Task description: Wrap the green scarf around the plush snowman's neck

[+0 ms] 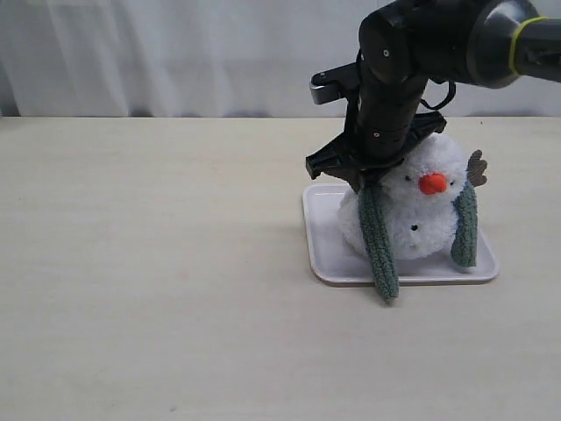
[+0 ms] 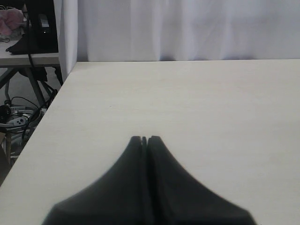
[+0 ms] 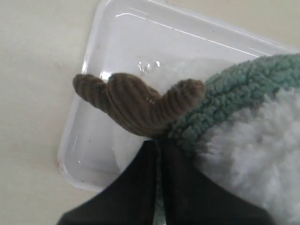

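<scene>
The plush snowman (image 1: 419,230) is seated in a shallow white tray (image 1: 326,250), the only thing held in it. The tray is set on a pale table (image 1: 158,281), with a white curtain (image 1: 175,53) hung behind the snowman. The green scarf (image 1: 379,241) is draped over the snowman, one end hung down on each side of the orange nose (image 1: 432,183). The end at the left of the nose in the exterior view is carried over the tray's front rim onto the table, while the other end is stopped inside the tray. The snowman's neck is covered, and how the scarf is run behind the snowman cannot be told.

Part of the snowman's head is blocked in the exterior view by the black right arm (image 1: 394,79), which is reached down over it. One brown twig arm (image 1: 477,167) is left showing beside the head.

The exterior view and the right wrist view both show the right gripper (image 3: 158,143). Its fingers are pressed together, with the tips laid against the scarf's edge beside a corduroy arm (image 3: 131,105) of the snowman, above a corner of the tray. Whether any scarf is pinched cannot be told.

The left gripper (image 2: 144,138) is seen only in its own wrist view, closed and holding nothing above bare table. The table's edge and a side table (image 2: 28,54) with cables (image 2: 18,117) are shown there alone.
</scene>
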